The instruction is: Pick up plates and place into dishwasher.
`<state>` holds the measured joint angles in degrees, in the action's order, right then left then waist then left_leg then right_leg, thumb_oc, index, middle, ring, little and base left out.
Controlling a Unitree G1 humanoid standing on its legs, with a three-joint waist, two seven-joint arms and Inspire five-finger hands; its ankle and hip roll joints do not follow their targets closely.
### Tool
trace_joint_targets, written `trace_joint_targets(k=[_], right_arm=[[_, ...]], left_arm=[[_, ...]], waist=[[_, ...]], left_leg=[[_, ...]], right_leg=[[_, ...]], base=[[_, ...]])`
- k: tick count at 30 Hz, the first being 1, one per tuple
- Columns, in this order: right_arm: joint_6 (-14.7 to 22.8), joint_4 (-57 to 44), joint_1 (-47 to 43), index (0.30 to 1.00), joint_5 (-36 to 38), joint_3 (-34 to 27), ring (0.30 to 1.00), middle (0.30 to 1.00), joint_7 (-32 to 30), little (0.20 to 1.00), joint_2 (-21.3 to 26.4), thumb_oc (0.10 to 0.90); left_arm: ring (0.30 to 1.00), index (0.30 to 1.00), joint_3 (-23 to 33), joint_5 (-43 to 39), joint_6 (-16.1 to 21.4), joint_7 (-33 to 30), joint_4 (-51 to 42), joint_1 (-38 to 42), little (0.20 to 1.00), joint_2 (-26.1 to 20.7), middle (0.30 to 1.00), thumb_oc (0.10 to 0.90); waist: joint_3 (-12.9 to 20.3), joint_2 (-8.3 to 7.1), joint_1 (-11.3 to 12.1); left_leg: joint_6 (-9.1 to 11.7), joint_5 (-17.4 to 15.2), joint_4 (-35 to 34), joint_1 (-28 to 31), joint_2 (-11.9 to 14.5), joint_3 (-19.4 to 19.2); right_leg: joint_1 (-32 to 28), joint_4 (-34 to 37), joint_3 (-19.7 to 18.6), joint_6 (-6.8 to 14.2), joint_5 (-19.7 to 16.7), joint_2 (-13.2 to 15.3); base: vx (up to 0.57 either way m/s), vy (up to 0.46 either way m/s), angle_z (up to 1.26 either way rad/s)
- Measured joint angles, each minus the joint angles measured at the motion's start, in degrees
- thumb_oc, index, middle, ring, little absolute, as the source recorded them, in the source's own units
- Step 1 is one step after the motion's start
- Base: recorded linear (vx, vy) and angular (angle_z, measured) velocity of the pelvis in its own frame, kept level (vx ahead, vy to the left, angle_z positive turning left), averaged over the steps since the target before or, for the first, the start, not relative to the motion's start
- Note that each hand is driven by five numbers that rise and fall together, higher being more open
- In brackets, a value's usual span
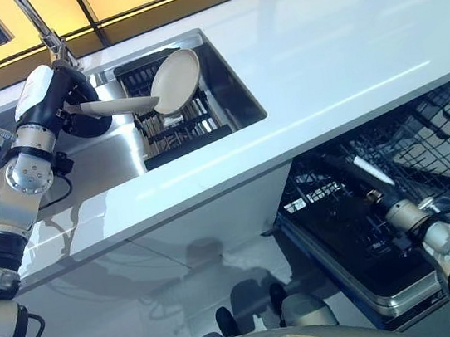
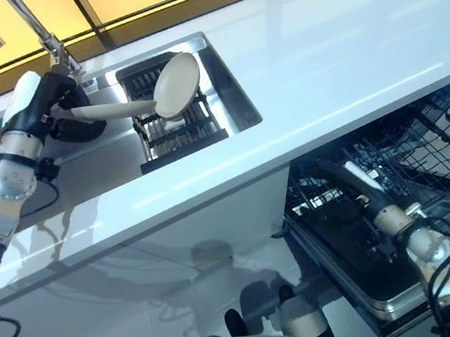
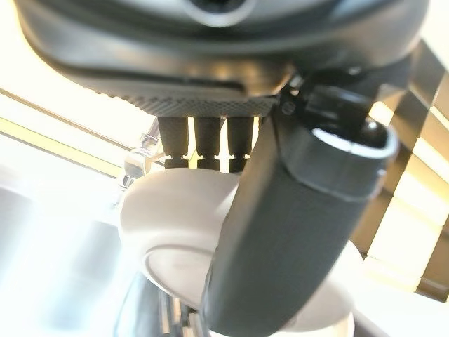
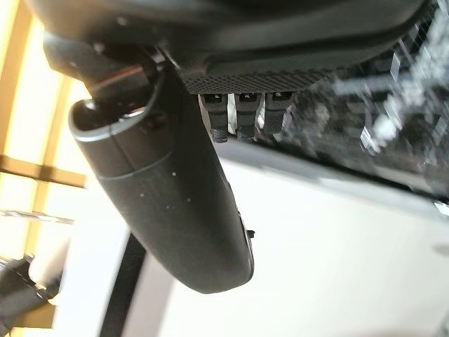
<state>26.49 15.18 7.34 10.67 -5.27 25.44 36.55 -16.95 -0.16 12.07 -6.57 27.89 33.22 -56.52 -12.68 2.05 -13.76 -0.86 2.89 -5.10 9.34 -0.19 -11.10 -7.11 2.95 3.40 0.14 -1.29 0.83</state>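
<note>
no writing can be read anywhere here. the left robot hand (image 1: 74, 97) is clamped on the near rim of a round white ceramic plate (image 1: 175, 81), thumb under and fingers (image 3: 198, 144) over, as the left wrist view shows. the plate is held tilted on edge above the black wire dish rack (image 1: 176, 129) that sits in the recessed steel sink (image 1: 235, 91); whether it touches the rack cannot be told. two plates can be counted. a chrome tap (image 1: 45, 30) rises behind the hand. the glossy white tabletop (image 1: 343, 51) stretches bare to the right of the sink. below its front edge the open dishwasher's dark wire rack (image 1: 425, 157) is pulled out. the right robot hand (image 2: 361, 179) reaches over this rack, holding nothing, its fingers (image 4: 242, 112) straight with the thumb set apart.
</note>
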Motion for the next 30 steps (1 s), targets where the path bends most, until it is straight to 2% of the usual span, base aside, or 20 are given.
trace_joint_targets(k=[3, 7, 12, 13, 15, 18, 23, 30], right_arm=[[0.02, -0.07, 0.04, 0.900, 0.46, -1.38, 0.900, 0.900, 1.09, 0.900, 1.07, 0.800], [0.86, -0.18, 1.20, 0.900, 2.52, -3.17, 0.900, 0.900, 0.74, 0.900, 1.09, 0.800], [1.45, -1.98, 1.31, 0.900, 3.56, -7.29, 0.900, 0.900, -2.26, 0.900, 1.04, 0.800], [2.51, -3.82, 1.32, 0.900, 4.02, -10.05, 0.900, 0.900, -3.90, 0.900, 1.06, 0.800], [4.01, -5.26, 1.27, 0.900, 4.04, -11.90, 0.900, 0.900, -5.05, 0.900, 1.20, 0.800], [6.15, -5.85, 0.91, 0.900, 4.78, -12.34, 0.900, 0.900, -6.39, 0.900, 1.48, 0.800], [6.82, -7.90, 0.50, 0.900, 6.58, -12.34, 0.900, 0.900, -7.12, 0.900, 1.71, 0.800], [8.91, -10.65, -2.49, 0.900, 8.97, -14.63, 0.900, 0.900, -15.19, 0.900, 1.83, 0.800]], left_arm=[[0.300, 0.300, 1.41, -0.97, 2.04, 0.51, -0.04, -1.54, 0.200, 0.00, 0.300, 0.100], [0.300, 0.300, 2.22, -1.50, 2.23, 0.76, -0.04, -1.81, 0.200, 0.00, 0.300, 0.100], [0.300, 0.300, 3.42, -2.98, 2.79, 0.86, -0.18, -1.83, 0.200, 0.00, 0.300, 0.100], [0.300, 0.300, 4.58, -3.49, 3.20, 0.86, -0.85, -1.83, 0.200, -0.01, 0.300, 0.100], [0.300, 0.300, 5.02, -4.60, 3.18, 1.27, -2.69, -1.83, 0.200, -0.01, 0.300, 0.100], [0.300, 0.300, 5.04, -5.62, 3.24, 2.04, -5.24, -1.83, 0.200, 0.00, 0.300, 0.100], [0.300, 0.300, 5.04, -7.19, 3.26, 2.61, -8.44, -1.83, 0.200, 1.44, 0.300, 0.100], [0.300, 0.300, 5.03, -9.33, 3.47, 3.54, -9.34, -1.80, 0.200, 2.63, 0.300, 0.100]], waist=[[0.20, 0.05, -0.19], [0.32, 0.25, -0.77], [0.55, 0.62, -1.07], [0.59, 0.66, -2.28], [0.64, 0.67, -2.38], [0.68, 0.72, -2.60], [1.06, 1.27, -2.97], [1.14, 1.38, -3.07]], left_leg=[[0.05, -0.09, 0.01, -0.01, -0.01, -0.19], [0.05, -0.27, 0.00, -0.02, 0.08, -0.74], [0.01, -0.48, 0.00, -0.07, 0.08, -1.52], [-0.01, -0.51, 0.00, -0.08, 0.04, -1.61], [0.05, -0.57, 0.00, -0.03, 0.10, -2.16], [0.14, -0.65, 0.00, 0.02, 0.15, -2.61], [0.23, -0.71, 0.00, 0.03, 0.12, -2.67], [0.24, -0.71, 0.02, 0.10, 0.09, -2.79]], right_leg=[[0.64, -0.17, -1.02, 0.00, -0.10, -0.14], [0.92, -0.07, -1.92, 0.07, -0.36, -0.24], [1.52, -0.08, -3.24, 0.17, -0.66, -0.32], [1.62, -0.08, -3.38, 0.19, -0.68, -0.33], [1.80, -0.07, -4.04, 0.14, -0.80, -0.50], [1.91, -0.07, -4.44, 0.05, -0.90, -0.65], [1.95, 0.00, -4.55, 0.02, -0.92, -0.73], [1.99, 0.00, -4.71, -0.01, -0.95, -0.79]], base=[[0.02, 0.065, -0.16], [0.01, 0.037, -0.14], [0.01, 0.036, -0.14], [0.00, 0.020, -0.05], [0.00, 0.014, -0.11], [-0.01, 0.005, -0.10], [0.00, 0.001, -0.01], [0.00, 0.001, 0.00]])
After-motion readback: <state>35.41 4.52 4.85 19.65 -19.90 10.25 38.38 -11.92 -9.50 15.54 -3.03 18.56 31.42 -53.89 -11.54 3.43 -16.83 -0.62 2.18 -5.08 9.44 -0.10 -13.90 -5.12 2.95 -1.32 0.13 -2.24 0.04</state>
